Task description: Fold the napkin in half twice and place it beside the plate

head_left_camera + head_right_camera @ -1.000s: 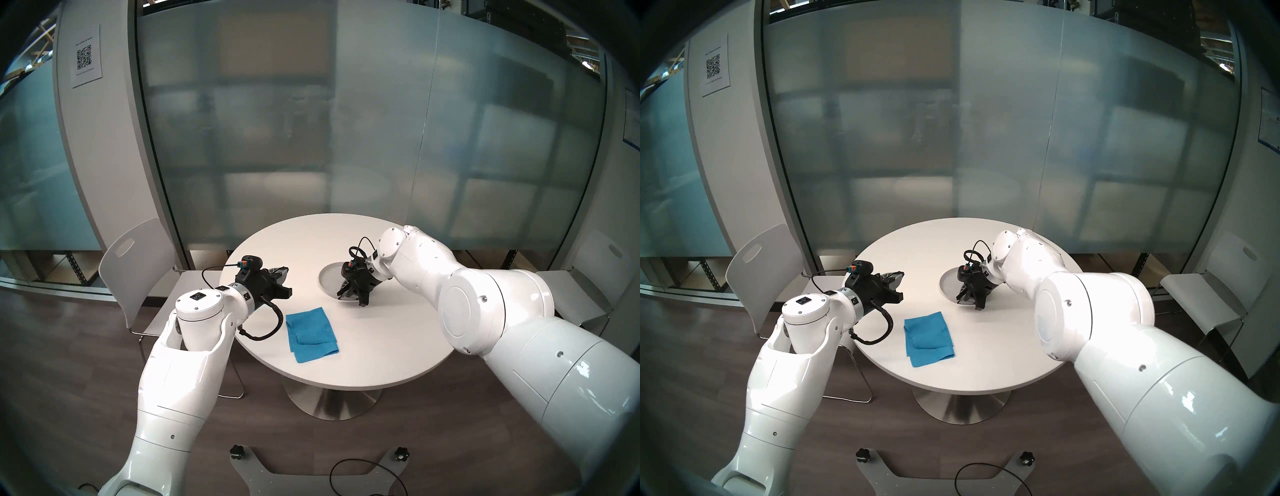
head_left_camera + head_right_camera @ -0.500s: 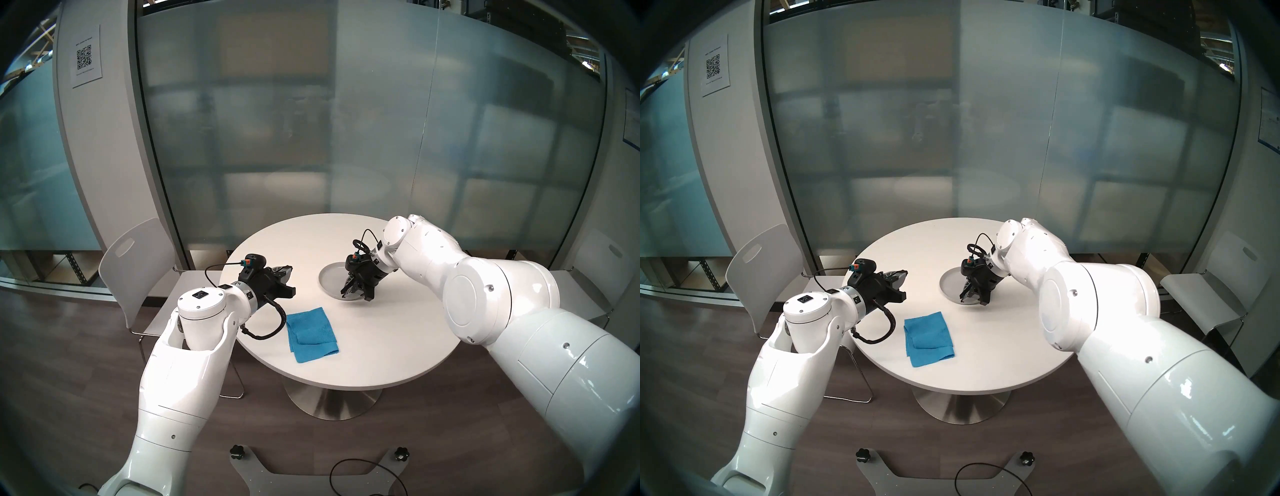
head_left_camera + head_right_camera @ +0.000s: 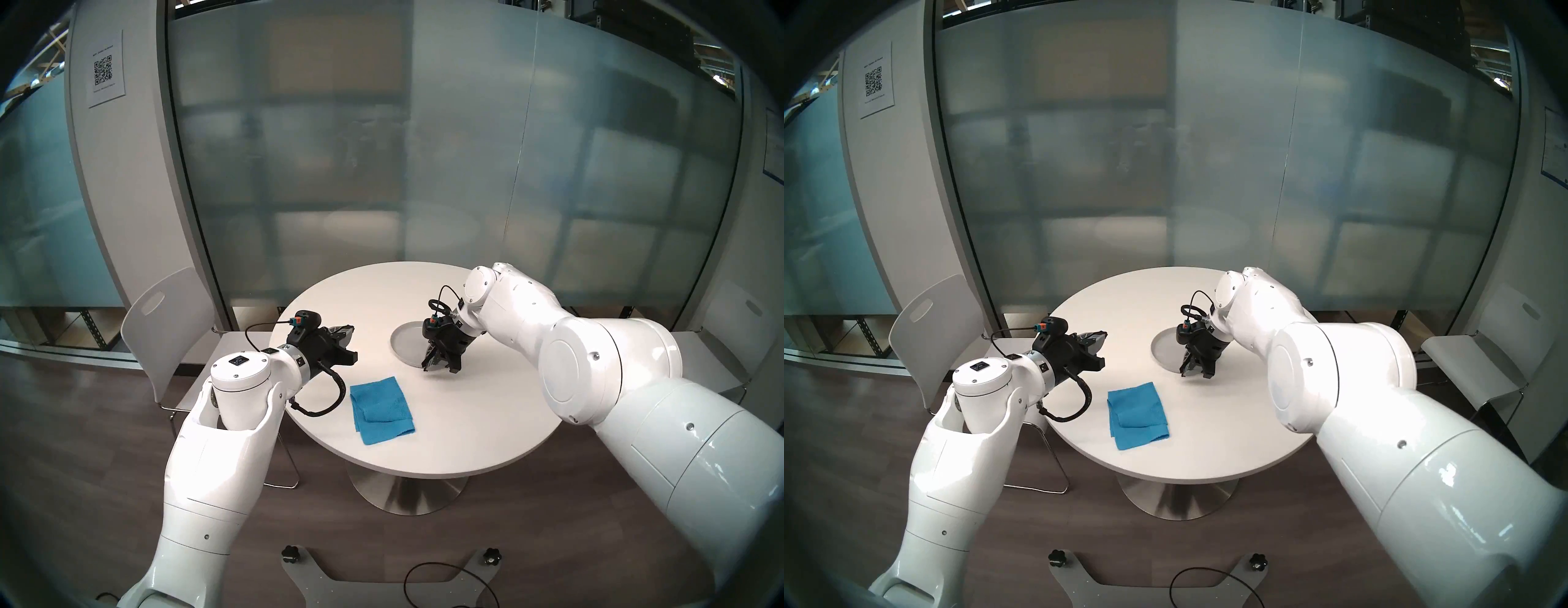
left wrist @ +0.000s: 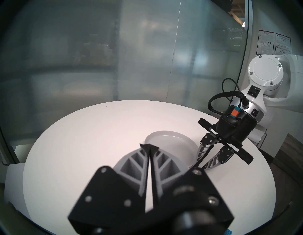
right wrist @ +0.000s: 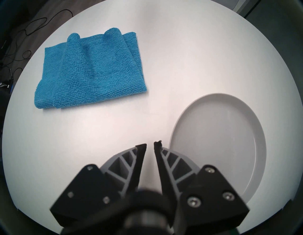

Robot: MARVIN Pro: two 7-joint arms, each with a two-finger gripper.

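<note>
Napkin (image 3: 382, 408) is laid folded on the near-left part of the desk (image 3: 466, 424), well apart from the plate (image 3: 405, 339) farther right. Soft, limp handling is expected; a hemmed corner is best pinched. Left pincer (image 4: 149, 146) is seen pressed together, empty. Right pincer (image 5: 150, 145) is held slightly apart, empty, beside the plate rim. Raised wrinkles are shown plainly only by the right wrist view.
</note>
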